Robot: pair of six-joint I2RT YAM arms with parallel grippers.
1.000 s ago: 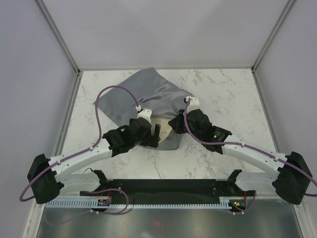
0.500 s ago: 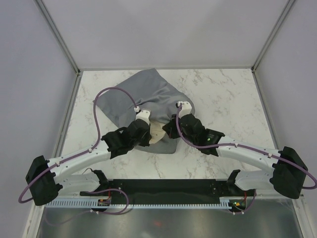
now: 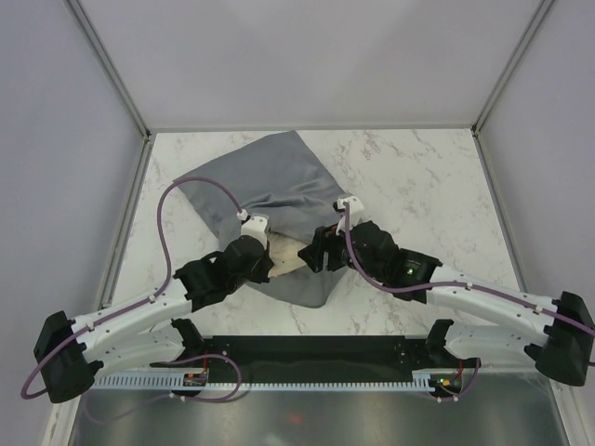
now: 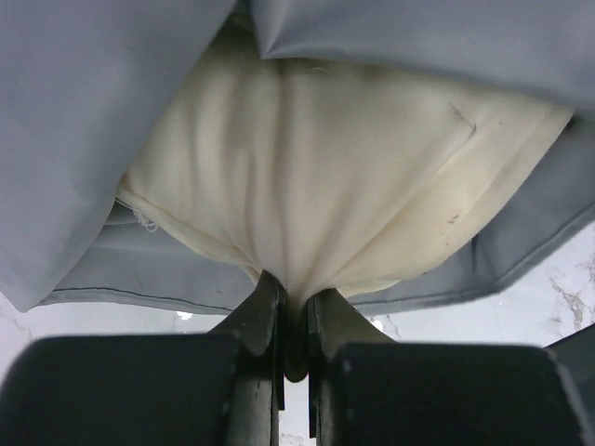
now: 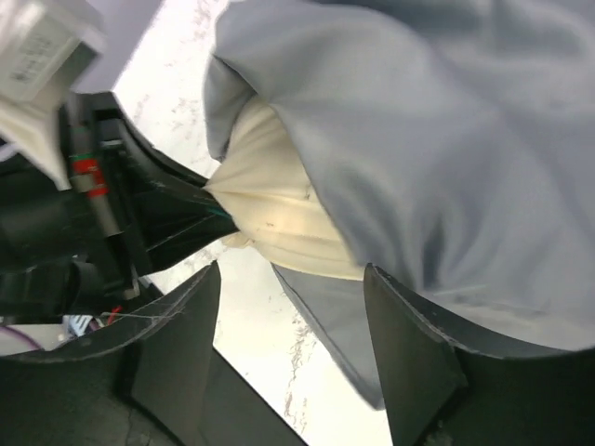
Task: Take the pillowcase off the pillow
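Observation:
The grey pillowcase point(image 3: 270, 181) lies rumpled on the marble table, its open end toward me. The cream pillow point(image 3: 283, 254) pokes out of that opening. My left gripper point(image 3: 269, 257) is shut on a pinched fold of the pillow point(image 4: 316, 186), with the cream cloth squeezed between its jaws point(image 4: 296, 311) and the grey case point(image 4: 102, 121) draped around it. My right gripper point(image 3: 314, 255) hovers just right of the opening; its fingers point(image 5: 409, 344) stand wide apart, holding nothing. Pillow point(image 5: 270, 204) and pillowcase point(image 5: 437, 158) hang in front of them, above bare table.
The marble table point(image 3: 418, 177) is walled by grey panels on the left, back and right. A black rail point(image 3: 316, 351) with both arm bases runs along the near edge. Purple cables loop over the case.
My left gripper has shut on the pillow's exposed end and drawn back toward the near left. My right gripper has opened, letting go of what it held.

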